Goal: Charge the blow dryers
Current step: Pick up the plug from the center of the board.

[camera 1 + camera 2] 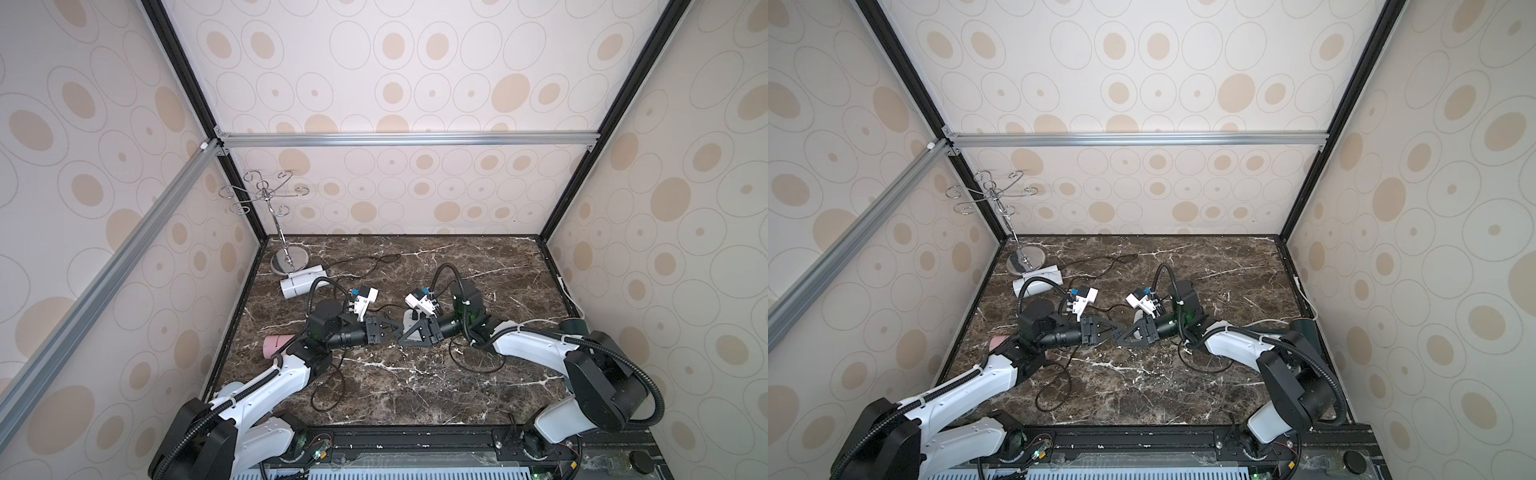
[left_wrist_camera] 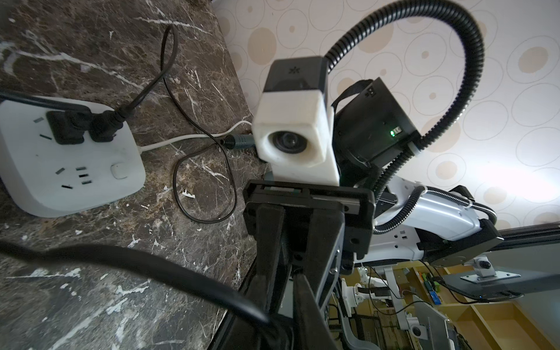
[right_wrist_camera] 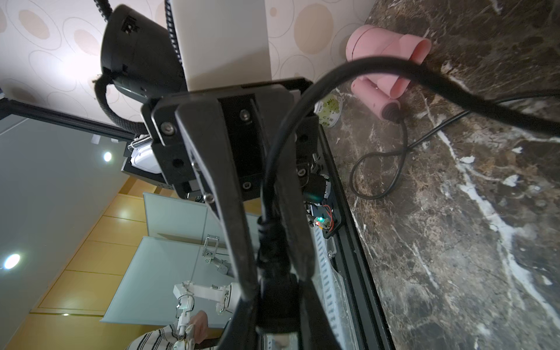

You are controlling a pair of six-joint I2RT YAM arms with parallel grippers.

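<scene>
In both top views I am holding left gripper (image 1: pixel 397 330) and right gripper (image 1: pixel 403 338) tip to tip, the pink dryer (image 1: pixel 276 347) lying by my left arm (image 1: pixel 286 376). From the left wrist, my left fingers are sitting nearly closed near the power strip (image 2: pixel 91 188), grip unclear. From the right wrist, my right fingers are clamping a plug (image 3: pixel 274 285), probably to re-aim it.

Soft even light, warped edges, foreground blur

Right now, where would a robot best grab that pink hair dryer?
Probably across the round barrel of the pink blow dryer, from above: it lies on its side on the table close to the left wall, leaving little room sideways.
</scene>
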